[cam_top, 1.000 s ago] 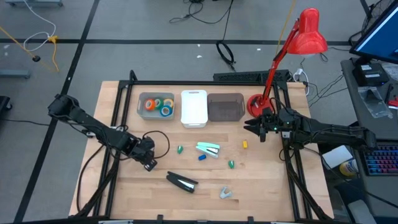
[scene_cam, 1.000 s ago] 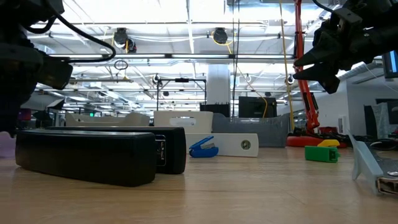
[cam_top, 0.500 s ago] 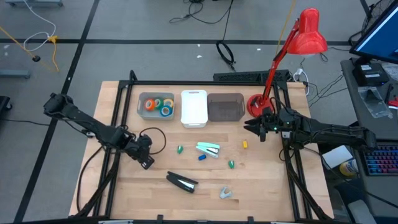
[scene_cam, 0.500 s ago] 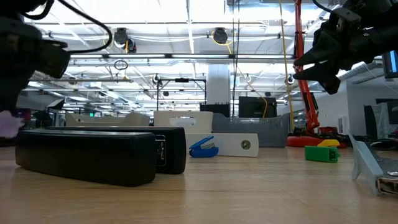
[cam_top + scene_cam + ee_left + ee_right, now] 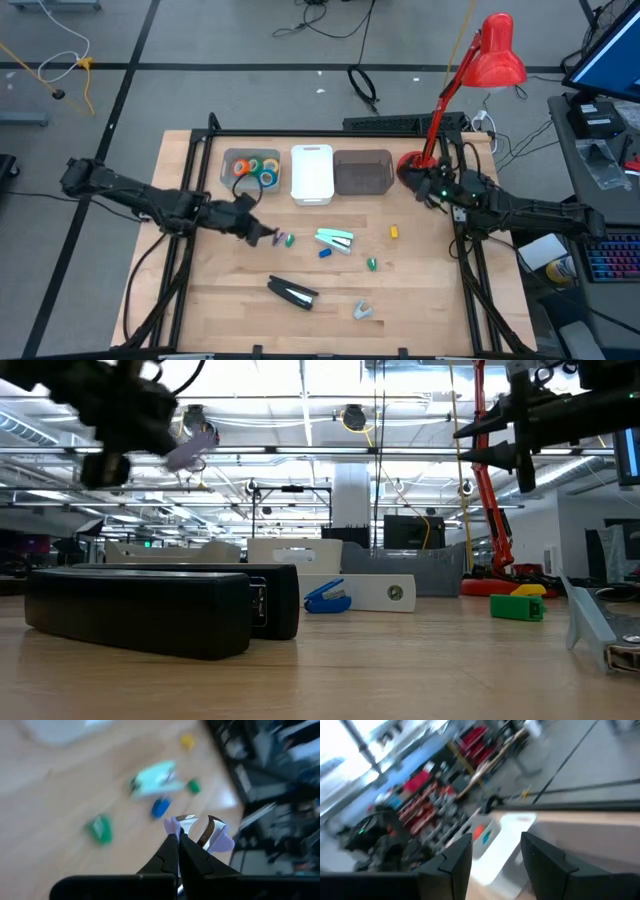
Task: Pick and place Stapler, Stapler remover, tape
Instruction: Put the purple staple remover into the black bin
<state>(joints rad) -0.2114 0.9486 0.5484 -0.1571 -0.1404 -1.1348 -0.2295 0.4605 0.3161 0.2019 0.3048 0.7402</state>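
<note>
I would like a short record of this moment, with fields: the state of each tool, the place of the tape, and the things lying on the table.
left tool: shut on purple staple remover, raised over the table
right tool: open, empty, raised at the table's right side
tape: rolls in grey bin
on table: black stapler, white-teal stapler, grey staple remover

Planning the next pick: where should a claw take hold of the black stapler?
I'd grip the black stapler mid-body from straight above, closing across its narrow width: it lies flat and slanted on the table, both long sides free.
</note>
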